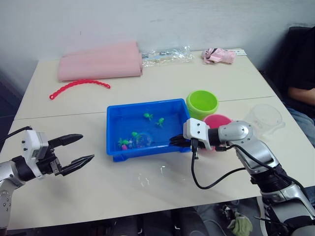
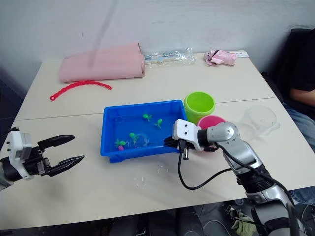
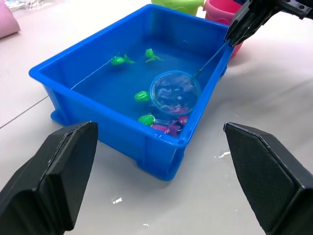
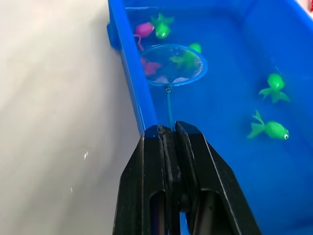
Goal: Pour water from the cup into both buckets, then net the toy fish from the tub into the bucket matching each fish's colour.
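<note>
The blue tub (image 1: 145, 105) holds water and several toy fish: green ones (image 1: 147, 116) toward the far side, and a pink one (image 4: 143, 29) beside a green one in the near left corner. My right gripper (image 1: 178, 140) is at the tub's near right rim, shut on the net's thin handle. The net's hoop (image 3: 175, 92) lies in the water over a pink and a green fish. The green bucket (image 1: 202, 103) and the pink bucket (image 1: 218, 121) stand right of the tub. Further right is the clear cup (image 1: 266, 118). My left gripper (image 1: 87, 147) hovers open, left of the tub.
A folded pink cloth (image 1: 101, 61), a red beaded strip (image 1: 78, 84), a clear plastic bag (image 1: 166, 53) and a small pink bundle (image 1: 219, 55) lie along the table's far side. Water drops (image 1: 142, 179) spot the table in front of the tub. A person (image 1: 301, 93) sits at the right.
</note>
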Available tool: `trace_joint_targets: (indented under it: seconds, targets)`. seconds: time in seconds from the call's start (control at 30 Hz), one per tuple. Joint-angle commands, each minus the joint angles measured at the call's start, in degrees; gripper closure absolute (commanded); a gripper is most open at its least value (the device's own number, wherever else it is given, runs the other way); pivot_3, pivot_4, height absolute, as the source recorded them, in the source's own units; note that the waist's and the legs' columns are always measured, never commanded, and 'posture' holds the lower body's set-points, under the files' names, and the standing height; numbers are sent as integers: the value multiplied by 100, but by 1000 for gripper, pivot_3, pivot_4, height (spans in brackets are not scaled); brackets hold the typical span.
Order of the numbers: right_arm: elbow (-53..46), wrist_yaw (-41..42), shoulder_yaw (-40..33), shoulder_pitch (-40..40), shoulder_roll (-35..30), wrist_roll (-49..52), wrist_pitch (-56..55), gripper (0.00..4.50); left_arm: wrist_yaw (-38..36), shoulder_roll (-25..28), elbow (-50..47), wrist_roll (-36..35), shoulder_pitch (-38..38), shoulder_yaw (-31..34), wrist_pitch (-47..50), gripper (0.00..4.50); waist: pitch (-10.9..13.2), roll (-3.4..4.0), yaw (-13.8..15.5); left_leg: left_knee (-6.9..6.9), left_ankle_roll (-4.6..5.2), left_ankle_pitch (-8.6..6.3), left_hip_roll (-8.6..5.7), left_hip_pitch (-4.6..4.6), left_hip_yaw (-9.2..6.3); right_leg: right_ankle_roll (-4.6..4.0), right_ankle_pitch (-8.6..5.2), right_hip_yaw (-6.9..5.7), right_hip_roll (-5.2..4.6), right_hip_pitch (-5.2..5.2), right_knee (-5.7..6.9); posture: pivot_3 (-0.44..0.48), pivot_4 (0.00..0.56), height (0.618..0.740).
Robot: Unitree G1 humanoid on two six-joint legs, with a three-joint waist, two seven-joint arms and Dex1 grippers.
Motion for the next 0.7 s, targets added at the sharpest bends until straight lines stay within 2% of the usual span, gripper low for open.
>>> trace_joint_targets:
  seconds: [0.03,0.7]
  targets:
    - [-40,226,128,-186,-9,-6,-12,4500,42,-12,-99,-5,-18,-12,-45,33,0,0,-7,0,0,0,0,0,0,0,0,0,0,0,1,0,150,740]
    - [826,495,986,-1129,698,-633,41,4500,110,-24,-161,-66,164,111,-90,33,-1,-1,-19,0,-1,0,2,0,1,0,0,0,2,0,13,0,150,740]
